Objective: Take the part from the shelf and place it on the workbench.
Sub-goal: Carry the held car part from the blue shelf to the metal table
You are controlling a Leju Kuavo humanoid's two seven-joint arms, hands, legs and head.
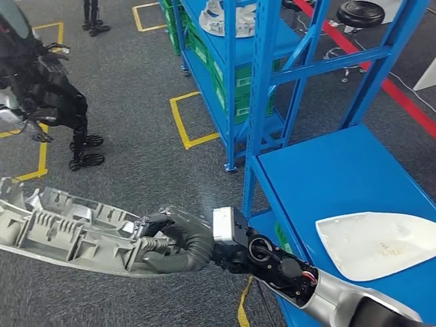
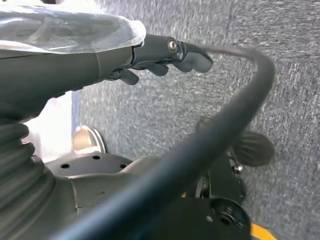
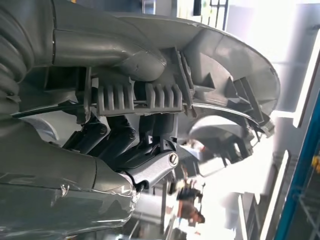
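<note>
The part point(image 1: 67, 228) is a long grey plastic panel with ribs and clips on its inner side. It hangs level above the grey floor at the lower left of the head view. My right hand point(image 1: 169, 242) grips its near end, the arm reaching in from the lower right. In the right wrist view the dark fingers point(image 3: 113, 140) curl around the ribbed edge of the part point(image 3: 226, 65). My left hand point(image 2: 166, 55) hangs over the floor with its fingers stretched out and nothing in it.
A blue shelf point(image 1: 329, 170) stands close on the right, with a white shell part point(image 1: 375, 242) lying on it. A second blue rack point(image 1: 226, 61) stands behind. Another dark robot point(image 1: 46, 88) stands at the left. Yellow squares point(image 1: 190, 119) mark the floor.
</note>
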